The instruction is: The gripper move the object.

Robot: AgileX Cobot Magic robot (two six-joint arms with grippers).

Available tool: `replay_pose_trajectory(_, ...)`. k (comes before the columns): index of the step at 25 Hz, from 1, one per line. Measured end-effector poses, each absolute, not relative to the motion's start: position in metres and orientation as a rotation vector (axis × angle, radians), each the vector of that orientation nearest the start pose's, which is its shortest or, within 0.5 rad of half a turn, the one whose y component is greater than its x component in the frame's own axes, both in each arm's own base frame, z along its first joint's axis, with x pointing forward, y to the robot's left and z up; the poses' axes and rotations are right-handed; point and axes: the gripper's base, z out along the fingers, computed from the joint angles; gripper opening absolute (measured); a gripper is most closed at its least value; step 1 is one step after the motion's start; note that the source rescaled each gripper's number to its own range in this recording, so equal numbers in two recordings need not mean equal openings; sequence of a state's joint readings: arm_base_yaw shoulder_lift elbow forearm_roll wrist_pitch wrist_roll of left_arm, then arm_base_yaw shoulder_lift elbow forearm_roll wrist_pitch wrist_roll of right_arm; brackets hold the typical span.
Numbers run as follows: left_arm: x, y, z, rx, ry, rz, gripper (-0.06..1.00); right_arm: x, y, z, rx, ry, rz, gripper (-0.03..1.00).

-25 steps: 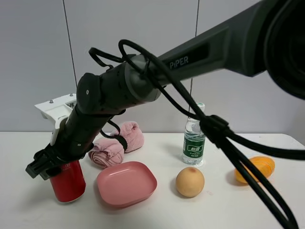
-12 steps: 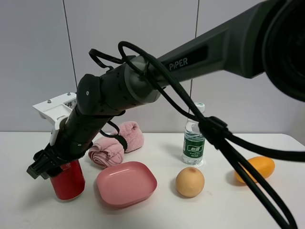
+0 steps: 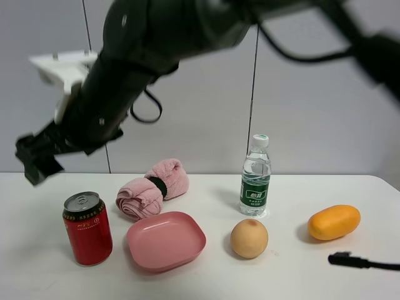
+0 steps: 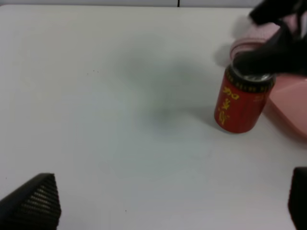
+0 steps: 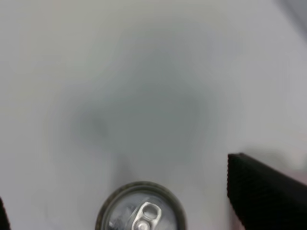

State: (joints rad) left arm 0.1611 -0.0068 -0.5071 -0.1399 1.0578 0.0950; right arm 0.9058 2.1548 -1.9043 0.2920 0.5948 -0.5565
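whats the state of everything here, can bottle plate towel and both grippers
small red drink can: upright, not gripped
clear green-labelled water bottle: upright, cap on
pink plastic plate: right side up, empty
pink cloth towel: rolled up, black band around it
right gripper: open, raised clear of the can
left gripper: open, holding nothing

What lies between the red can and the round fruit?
The pink dish sits between the can and the fruit, shown in the exterior high view.
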Motion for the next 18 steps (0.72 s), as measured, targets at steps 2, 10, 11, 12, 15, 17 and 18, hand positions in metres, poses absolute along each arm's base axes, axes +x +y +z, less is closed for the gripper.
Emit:
replay_pose_trajectory(2, -0.005, -0.012, 0.28, -0.059, 2.019, -0.005, 1.0, 0.289, 0.392, 0.307, -1.387, 1.796, 0.485, 0.72)
replay_pose_trajectory(10, -0.005, -0.012, 0.28, -0.059, 2.019, -0.005, 1.0, 0.236, 0.314, 0.449, -1.326, 1.552, 0.367, 0.72)
replay_pose_trajectory(11, -0.005, -0.012, 0.28, -0.059, 2.019, -0.005, 1.0, 0.23, 0.304, 0.46, -1.316, 1.539, 0.339, 0.72)
replay_pose_trajectory(12, -0.005, -0.012, 0.28, -0.059, 2.019, -0.005, 1.0, 0.224, 0.293, 0.471, -1.294, 1.525, 0.31, 0.72)
replay_pose_trajectory(15, -0.005, -0.012, 0.28, -0.059, 2.019, -0.005, 1.0, 0.209, 0.26, 0.488, -1.232, 1.532, 0.211, 0.72)
replay_pose_trajectory(17, -0.005, -0.012, 0.28, -0.059, 2.019, -0.005, 1.0, 0.201, 0.239, 0.49, -1.186, 1.552, 0.146, 0.72)
replay_pose_trajectory(18, -0.005, -0.012, 0.28, -0.059, 2.019, -0.005, 1.0, 0.199, 0.231, 0.486, -1.168, 1.576, 0.117, 0.72)
